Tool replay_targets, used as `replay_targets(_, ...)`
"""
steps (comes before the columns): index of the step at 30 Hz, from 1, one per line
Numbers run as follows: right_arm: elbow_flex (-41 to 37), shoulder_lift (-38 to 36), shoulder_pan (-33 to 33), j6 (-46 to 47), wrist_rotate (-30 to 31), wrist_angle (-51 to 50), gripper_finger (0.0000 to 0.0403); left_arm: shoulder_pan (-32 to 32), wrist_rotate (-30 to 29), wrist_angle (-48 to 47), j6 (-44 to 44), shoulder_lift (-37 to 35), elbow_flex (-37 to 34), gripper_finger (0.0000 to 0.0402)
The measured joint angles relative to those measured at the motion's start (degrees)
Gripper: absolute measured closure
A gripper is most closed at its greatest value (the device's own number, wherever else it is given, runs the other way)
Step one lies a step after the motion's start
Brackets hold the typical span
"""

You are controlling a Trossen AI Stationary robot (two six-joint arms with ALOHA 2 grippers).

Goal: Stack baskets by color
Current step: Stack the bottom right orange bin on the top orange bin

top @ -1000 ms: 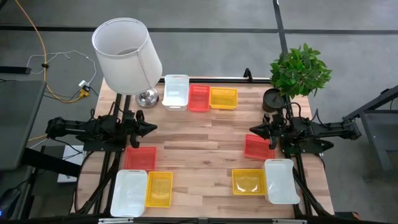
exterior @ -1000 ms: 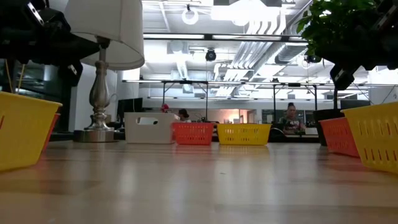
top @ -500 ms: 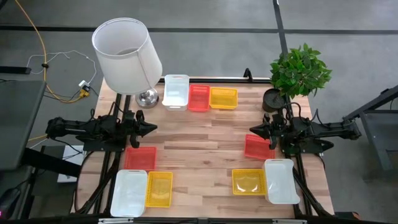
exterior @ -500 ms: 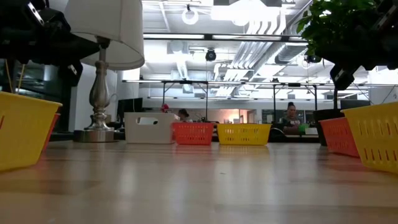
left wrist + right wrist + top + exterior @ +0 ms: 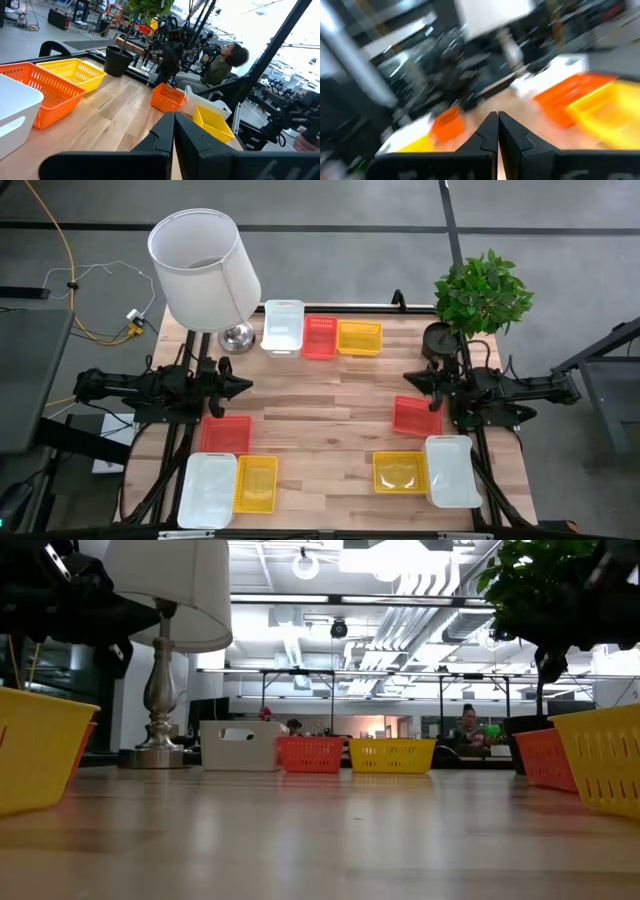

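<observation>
Three baskets stand in a row at the far edge: white (image 5: pixel 282 326), red (image 5: pixel 319 337), yellow (image 5: pixel 359 337). Near left, a red basket (image 5: pixel 226 434), a white one (image 5: pixel 207 490) and a yellow one (image 5: pixel 256 484) rest on their bottoms. Near right lie a red basket (image 5: pixel 413 416), a yellow one (image 5: pixel 399 472) and a white one (image 5: pixel 451 470). My left gripper (image 5: pixel 245 387) hovers shut at the left edge, pointing level toward the table's middle. My right gripper (image 5: pixel 407 378) hovers shut at the right edge, above the red basket's far side. Neither holds anything.
A lamp with a white shade (image 5: pixel 205 270) stands at the far left corner and a potted plant (image 5: pixel 480 295) at the far right. The wooden tabletop (image 5: pixel 320 415) lies bare between the groups. A person (image 5: pixel 220 62) sits beyond the table.
My right gripper has swung its tips a little toward the table's far edge while staying shut and level. The baskets have kept their places.
</observation>
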Motion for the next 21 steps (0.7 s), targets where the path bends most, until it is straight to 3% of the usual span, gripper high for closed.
replay_targets(3, 0.0, 0.0, 0.0, -0.6, 9.1, 3.9, 0.0402, 0.0, -0.2, 0.0, 0.1, 0.0, 0.0, 0.0401)
replay_targets(6, 0.0, 0.0, -0.1, -0.8, 10.6, 8.6, 0.0402, 0.0, -1.0, 0.2, 0.5, 0.0, 0.0, 0.0401)
replay_targets(9, 0.0, 0.9, -0.1, -5.6, 3.4, 18.1, 0.0402, 0.0, -2.1, 0.7, 0.5, 0.0, 0.0, 0.0401)
replay_targets(14, 1.0, 6.2, 0.1, -10.7, -19.2, 33.7, 0.0402, 0.0, -3.7, 2.2, 0.5, 0.0, 0.0, 0.0401)
replay_targets(21, 11.8, 18.9, 1.7, -13.2, -21.8, 18.9, 0.0402, 0.0, -4.1, 2.7, 1.1, 0.0, 0.0, 0.0401)
